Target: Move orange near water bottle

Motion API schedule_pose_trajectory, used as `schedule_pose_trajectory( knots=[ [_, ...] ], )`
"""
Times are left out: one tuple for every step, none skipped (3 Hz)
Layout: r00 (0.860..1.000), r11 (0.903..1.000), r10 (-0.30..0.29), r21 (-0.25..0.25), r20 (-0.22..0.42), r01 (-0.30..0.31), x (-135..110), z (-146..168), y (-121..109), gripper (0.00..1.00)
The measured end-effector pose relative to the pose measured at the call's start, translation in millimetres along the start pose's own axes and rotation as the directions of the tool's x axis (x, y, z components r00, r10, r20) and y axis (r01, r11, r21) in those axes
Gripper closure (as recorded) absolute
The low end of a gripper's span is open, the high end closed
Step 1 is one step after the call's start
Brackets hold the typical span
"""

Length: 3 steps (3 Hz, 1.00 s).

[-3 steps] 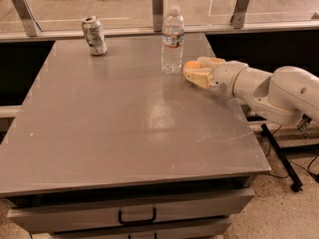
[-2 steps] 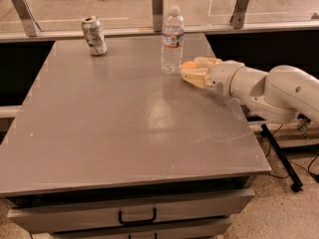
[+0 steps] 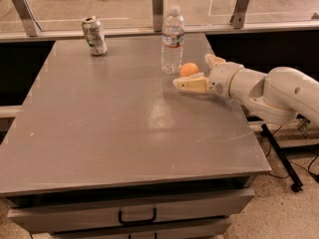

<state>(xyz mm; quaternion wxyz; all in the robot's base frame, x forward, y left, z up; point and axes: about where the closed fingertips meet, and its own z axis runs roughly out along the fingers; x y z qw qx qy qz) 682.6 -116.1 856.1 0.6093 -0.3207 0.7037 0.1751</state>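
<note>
The orange (image 3: 188, 69) sits on the grey table (image 3: 114, 123), just right of the water bottle (image 3: 172, 40), with no gap showing between them. The bottle stands upright at the table's far middle, clear with a white cap and a blue-and-white label. My gripper (image 3: 193, 72) reaches in from the right at table height. It is open, with one finger (image 3: 192, 85) in front of the orange and the other (image 3: 214, 60) behind and to its right. The orange lies between the fingers and looks released.
A dented silver drink can (image 3: 94, 35) stands at the far left of the table. A glass railing with metal posts (image 3: 158, 6) runs behind the table. A drawer with a black handle (image 3: 137, 218) is below the front edge. My white arm (image 3: 279, 93) overhangs the right edge.
The gripper was closed around the orange beside the bottle. Now its fingers have spread apart and the orange shows on the table between them.
</note>
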Motion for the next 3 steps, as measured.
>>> schedule_pose_trajectory(
  knots=[
    [1.000,0.9998,0.010,0.016,0.004,-0.010,5,-18,-3,0.00],
    [0.999,0.9982,0.005,0.060,-0.043,-0.002,18,-109,-10,0.00],
    [0.999,0.9982,0.005,0.060,-0.043,-0.002,18,-109,-10,0.00]
  ],
)
